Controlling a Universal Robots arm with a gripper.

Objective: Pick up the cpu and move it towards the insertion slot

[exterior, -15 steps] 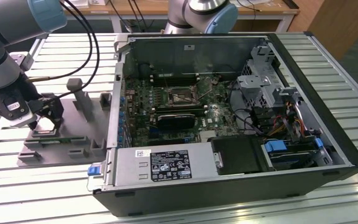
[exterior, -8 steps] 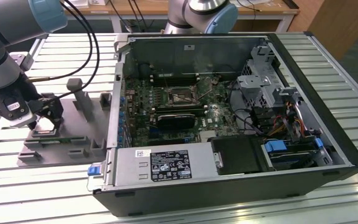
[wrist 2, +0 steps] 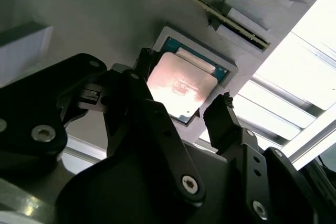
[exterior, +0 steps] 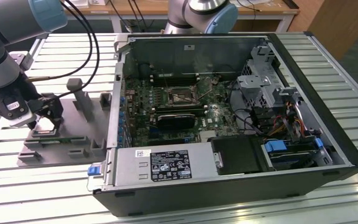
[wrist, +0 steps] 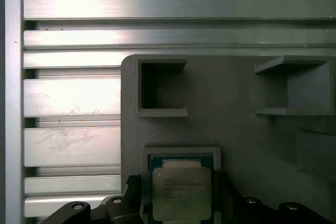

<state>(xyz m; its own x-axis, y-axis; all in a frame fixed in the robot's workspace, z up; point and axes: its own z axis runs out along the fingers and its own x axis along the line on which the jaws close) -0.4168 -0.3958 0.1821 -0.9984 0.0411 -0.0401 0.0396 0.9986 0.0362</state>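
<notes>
Exterior view: at its left the gripper [exterior: 42, 122] hangs low over the grey parts holder [exterior: 79, 119]. Further right stands the open computer case [exterior: 229, 186], with the insertion slot [exterior: 180, 96] on its board, well apart from the claw. The second wrist view gives the close detail: the cpu [wrist 2: 181, 87] lies flat in a square recess of the holder, silver top up. The claw is narrowly open, its fingers [wrist 2: 223, 111] flanking the chip, close to its edges. Whether they touch it cannot be told.

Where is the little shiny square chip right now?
The silvery square chip lies in a square pocket of the grey holder plate in both wrist views, under the claw at the exterior view's left.
</notes>
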